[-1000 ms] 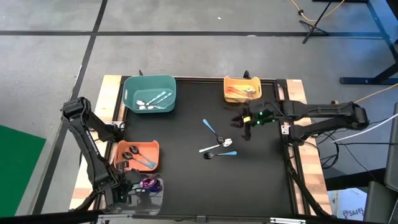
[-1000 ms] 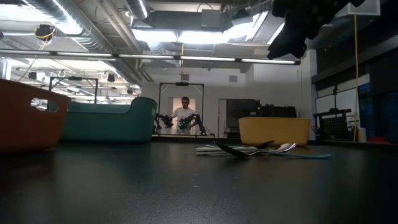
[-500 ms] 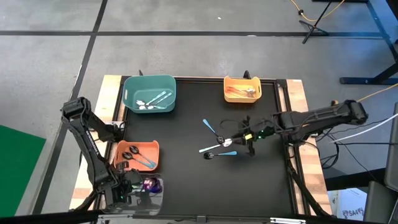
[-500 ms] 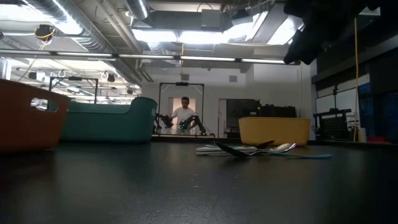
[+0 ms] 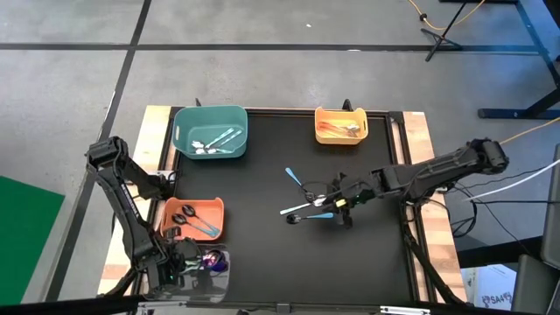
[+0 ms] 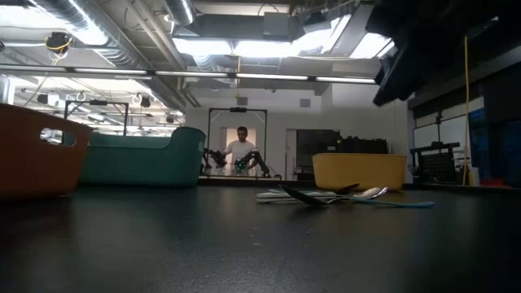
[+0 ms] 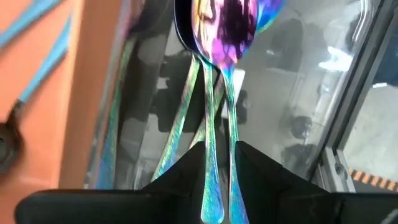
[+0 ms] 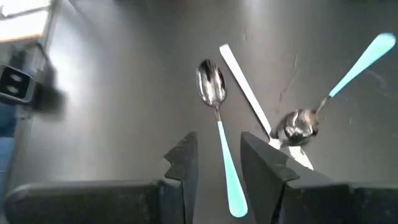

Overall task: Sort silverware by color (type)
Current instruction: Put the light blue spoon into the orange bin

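Teal-handled spoon (image 8: pixel 225 163) lies on the counter (image 5: pixel 254 184) between right gripper (image 8: pixel 214 155) fingers, parted, empty, lined up to grab. Left gripper (image 7: pixel 219 165) fingers slightly apart around rainbow spoons (image 7: pixel 214 93) in clear bin (image 7: pixel 348 93), prob dropping off.

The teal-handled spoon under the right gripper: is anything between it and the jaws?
Nothing visible blocks it. The right gripper hangs over the teal-handled spoon with open jaws on either side of the handle. A white-handled spoon lies close beside it on the black table, apart from it.
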You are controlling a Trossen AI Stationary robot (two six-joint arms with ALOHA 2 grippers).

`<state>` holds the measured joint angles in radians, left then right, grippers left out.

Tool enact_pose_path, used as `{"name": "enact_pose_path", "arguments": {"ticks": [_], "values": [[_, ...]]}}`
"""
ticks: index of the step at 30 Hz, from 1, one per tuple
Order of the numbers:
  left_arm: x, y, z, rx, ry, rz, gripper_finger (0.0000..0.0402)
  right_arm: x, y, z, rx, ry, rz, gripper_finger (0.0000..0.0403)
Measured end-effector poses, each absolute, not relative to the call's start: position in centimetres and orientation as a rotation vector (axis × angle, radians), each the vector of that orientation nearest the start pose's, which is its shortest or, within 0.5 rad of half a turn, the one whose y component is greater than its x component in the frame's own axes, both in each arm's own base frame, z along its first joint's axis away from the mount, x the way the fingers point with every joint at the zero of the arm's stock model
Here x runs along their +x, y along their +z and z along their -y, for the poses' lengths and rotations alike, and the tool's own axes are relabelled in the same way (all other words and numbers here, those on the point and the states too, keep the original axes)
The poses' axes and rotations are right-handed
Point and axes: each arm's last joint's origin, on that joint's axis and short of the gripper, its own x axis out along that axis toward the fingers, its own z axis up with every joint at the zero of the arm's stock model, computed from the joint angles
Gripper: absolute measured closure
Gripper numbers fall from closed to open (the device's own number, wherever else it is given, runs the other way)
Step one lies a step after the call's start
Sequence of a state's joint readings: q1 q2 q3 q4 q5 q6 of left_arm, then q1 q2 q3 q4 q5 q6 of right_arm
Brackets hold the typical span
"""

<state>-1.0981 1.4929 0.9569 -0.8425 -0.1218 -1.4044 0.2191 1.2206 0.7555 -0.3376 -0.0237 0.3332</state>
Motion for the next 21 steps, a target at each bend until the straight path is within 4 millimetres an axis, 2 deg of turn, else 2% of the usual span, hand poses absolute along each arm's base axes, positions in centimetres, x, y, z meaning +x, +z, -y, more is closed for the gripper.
{"name": "enact_pose_path", "arguments": {"ticks": [7, 14, 21], "values": [[12.1, 20.5, 23.4, -0.392, 0.084, -1.449, 0.032, 24.7, 20.0, -6.3, 0.201, 0.095, -0.94, 0.0297], [12.5, 22.0, 24.2, -0.433, 0.045, -1.43, 0.032, 25.3, 17.8, -6.9, 0.163, 0.098, -1.03, 0.0297], [12.6, 22.7, 24.5, -0.454, 0.032, -1.42, 0.032, 26.3, 16.5, -7.2, 0.152, 0.099, -1.033, 0.0297]]}}
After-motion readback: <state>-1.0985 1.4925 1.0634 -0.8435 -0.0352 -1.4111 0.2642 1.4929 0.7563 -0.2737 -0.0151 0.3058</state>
